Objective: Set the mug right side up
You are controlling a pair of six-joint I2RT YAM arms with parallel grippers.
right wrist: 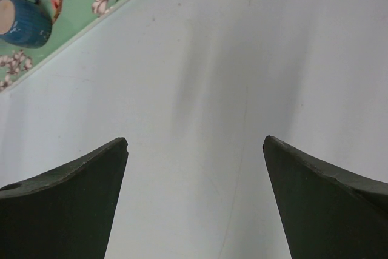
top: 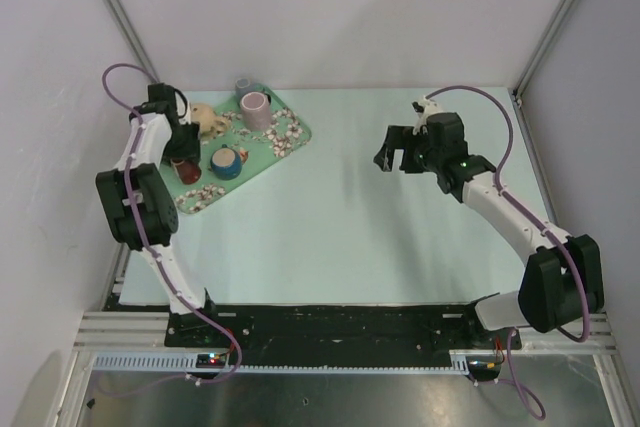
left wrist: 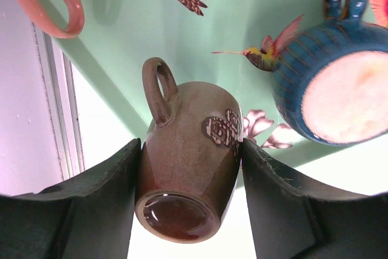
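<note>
- The left tool (left wrist: pixel 191 147) is pinching the brown mug (left wrist: pixel 182 180) by its sides, at the edge of the green tray (left wrist: pixel 121 47). A side grip like that should let the wrist roll it over.
- The end facing the wrist cam looks like the shallow base, so I'd say it's not flipped yet.
- The right tool (right wrist: pixel 195 139) is spread wide and empty over bare tabletop (right wrist: pixel 242 59), and on the move.
- No brand or writing I can read, only a butterfly-ish motif on the mug.
</note>
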